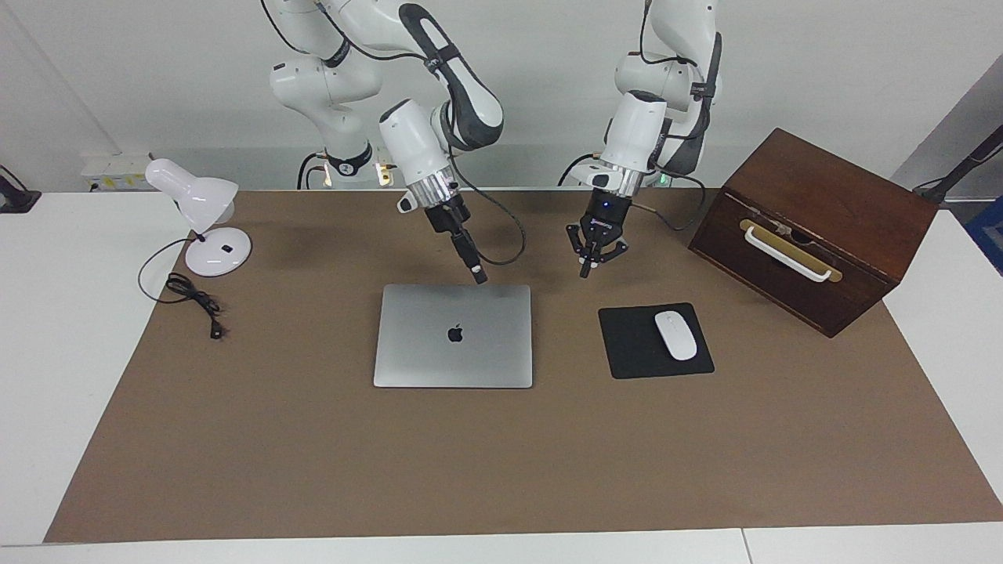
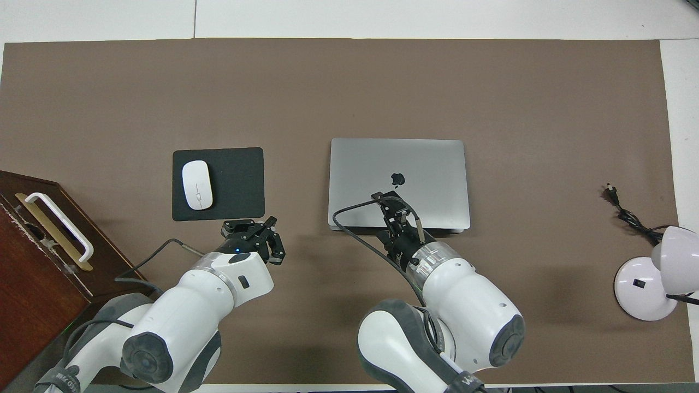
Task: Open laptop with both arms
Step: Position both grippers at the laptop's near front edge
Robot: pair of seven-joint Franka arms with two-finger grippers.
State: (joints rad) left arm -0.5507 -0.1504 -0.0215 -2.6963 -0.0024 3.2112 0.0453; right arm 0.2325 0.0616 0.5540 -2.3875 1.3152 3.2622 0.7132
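The silver-grey laptop (image 1: 453, 337) lies closed on the brown mat, apple logo up; it also shows in the overhead view (image 2: 431, 169). My right gripper (image 1: 478, 274) hangs tilted, open and empty, just over the laptop's edge nearest the robots; I cannot tell if it touches. From above, the right gripper (image 2: 389, 201) covers that edge near the logo. My left gripper (image 1: 586, 269) is shut and empty, raised over bare mat beside the laptop, toward the left arm's end. The overhead view shows the left gripper (image 2: 252, 228) over the mat beside the mouse pad's edge nearest the robots.
A black mouse pad (image 1: 627, 345) with a white mouse (image 1: 675, 334) lies beside the laptop toward the left arm's end. A brown wooden box (image 1: 815, 227) with a white handle stands at that end. A white desk lamp (image 1: 205, 223) and its cable (image 1: 196, 301) are at the right arm's end.
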